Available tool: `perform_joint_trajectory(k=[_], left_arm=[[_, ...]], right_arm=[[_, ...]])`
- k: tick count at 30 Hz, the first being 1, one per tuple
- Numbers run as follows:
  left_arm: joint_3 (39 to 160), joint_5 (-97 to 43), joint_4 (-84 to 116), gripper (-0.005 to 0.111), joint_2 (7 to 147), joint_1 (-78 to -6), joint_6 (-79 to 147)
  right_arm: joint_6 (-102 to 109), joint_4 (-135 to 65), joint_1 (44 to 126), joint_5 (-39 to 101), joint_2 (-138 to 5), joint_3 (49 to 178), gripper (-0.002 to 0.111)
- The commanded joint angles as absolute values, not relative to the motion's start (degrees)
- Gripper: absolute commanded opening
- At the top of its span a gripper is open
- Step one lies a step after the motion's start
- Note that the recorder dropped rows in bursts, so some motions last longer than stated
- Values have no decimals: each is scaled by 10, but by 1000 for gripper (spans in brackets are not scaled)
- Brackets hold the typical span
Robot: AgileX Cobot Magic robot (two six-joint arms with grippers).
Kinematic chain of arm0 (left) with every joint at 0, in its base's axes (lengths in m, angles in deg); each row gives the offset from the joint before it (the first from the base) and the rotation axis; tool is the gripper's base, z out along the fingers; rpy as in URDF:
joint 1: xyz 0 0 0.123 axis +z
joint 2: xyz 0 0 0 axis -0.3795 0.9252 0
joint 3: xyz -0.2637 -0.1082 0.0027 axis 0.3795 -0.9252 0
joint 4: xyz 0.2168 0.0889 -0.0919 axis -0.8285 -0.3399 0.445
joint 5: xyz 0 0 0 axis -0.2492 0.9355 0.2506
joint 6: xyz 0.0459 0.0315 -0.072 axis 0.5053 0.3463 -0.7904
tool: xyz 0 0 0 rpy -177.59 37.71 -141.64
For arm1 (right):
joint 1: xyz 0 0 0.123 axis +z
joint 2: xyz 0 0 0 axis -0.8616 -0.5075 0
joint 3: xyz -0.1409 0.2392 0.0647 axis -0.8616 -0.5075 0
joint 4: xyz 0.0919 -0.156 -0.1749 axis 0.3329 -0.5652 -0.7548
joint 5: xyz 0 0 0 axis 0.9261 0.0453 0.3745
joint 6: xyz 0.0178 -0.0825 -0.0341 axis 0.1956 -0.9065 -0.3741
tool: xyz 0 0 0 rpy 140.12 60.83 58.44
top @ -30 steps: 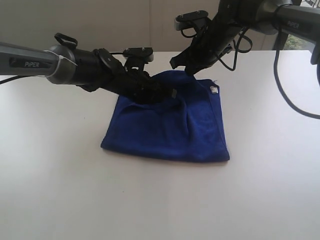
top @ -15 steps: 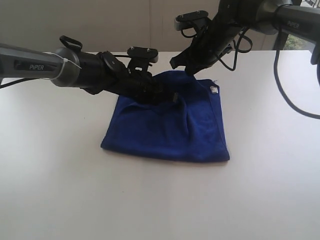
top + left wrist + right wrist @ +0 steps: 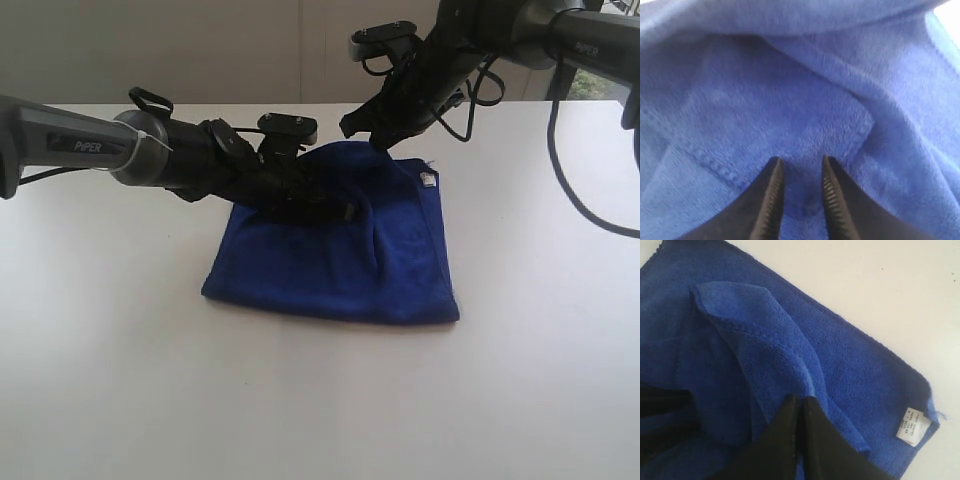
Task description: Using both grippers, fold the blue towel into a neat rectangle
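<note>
Blue towel [image 3: 400,270], white table [image 3: 300,400], left arm [image 3: 180,160] across

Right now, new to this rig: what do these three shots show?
A robot with two black arms, each ending in pincer jaws. The wide shot is from a camera off the arms: left arm on its left, right arm on its right. The two close-ups are from a camera on each wrist, looking along the jaws. A blue towel, partly folded, with a white tag, lies on a white table. Left jaws stand open over the cloth, holding nothing; right jaws are shut on a raised fold.
</note>
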State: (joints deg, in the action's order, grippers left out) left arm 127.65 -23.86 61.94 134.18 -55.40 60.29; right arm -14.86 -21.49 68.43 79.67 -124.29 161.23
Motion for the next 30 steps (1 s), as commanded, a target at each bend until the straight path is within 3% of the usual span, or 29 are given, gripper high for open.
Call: perform_joint_trajectory(k=[1, 6, 12, 30], left_arm=[[1274, -225, 625, 34, 1346, -557, 603], [1274, -225, 625, 31, 1346, -557, 603], [1274, -225, 625, 0, 1346, -557, 603], [1294, -249, 624, 0, 1328, -557, 603]], right_arm=[[-150, -213, 681, 794, -1240, 1612, 0], [-150, -213, 681, 794, -1240, 1612, 0], [-150, -213, 681, 797, -1240, 1612, 0], [-150, -213, 681, 800, -1240, 1612, 0]])
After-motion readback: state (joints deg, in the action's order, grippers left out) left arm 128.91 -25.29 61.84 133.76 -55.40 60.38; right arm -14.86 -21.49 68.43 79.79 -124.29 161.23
